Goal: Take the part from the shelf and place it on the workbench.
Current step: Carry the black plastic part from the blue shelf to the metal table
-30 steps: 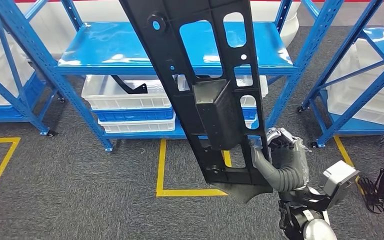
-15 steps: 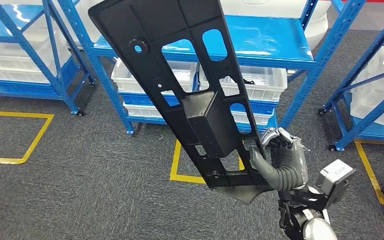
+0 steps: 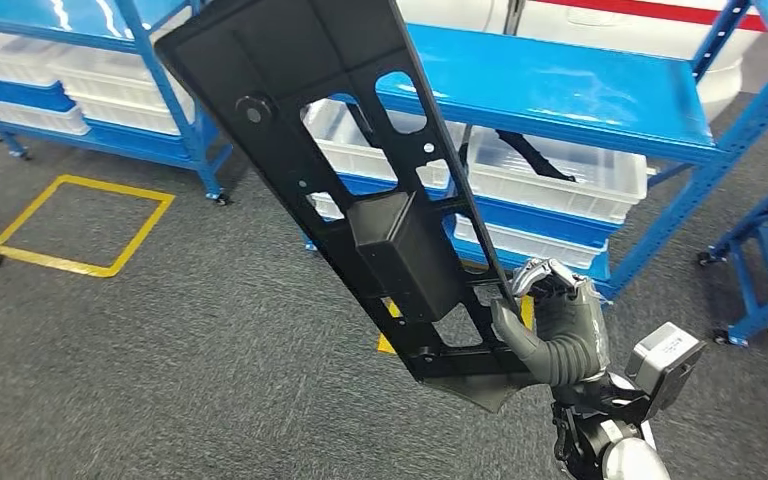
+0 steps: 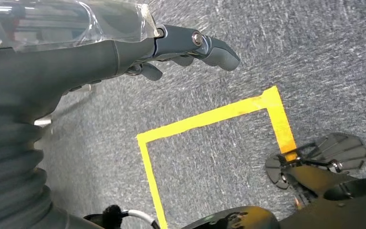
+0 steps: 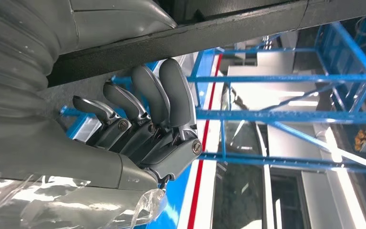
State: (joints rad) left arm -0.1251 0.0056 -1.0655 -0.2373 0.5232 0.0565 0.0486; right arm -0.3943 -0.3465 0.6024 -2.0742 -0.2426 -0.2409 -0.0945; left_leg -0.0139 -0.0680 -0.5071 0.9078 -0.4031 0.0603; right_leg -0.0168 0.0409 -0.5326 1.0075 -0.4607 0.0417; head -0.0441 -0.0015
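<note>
Gripping a long black panel part (image 3: 360,190) at its lower end, right hand (image 3: 555,325).
It slants toward the frame's upper left across blue shelving (image 3: 580,95); left hand (image 4: 124,52) hangs empty, fingers loosely extended.

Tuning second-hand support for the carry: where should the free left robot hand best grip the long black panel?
Probably the long black panel mid-length on its left edge, coming from the left. The right robot hand grips only the lower end, leaving it tilted and cantilevered; the cutouts offer finger holds.
</note>
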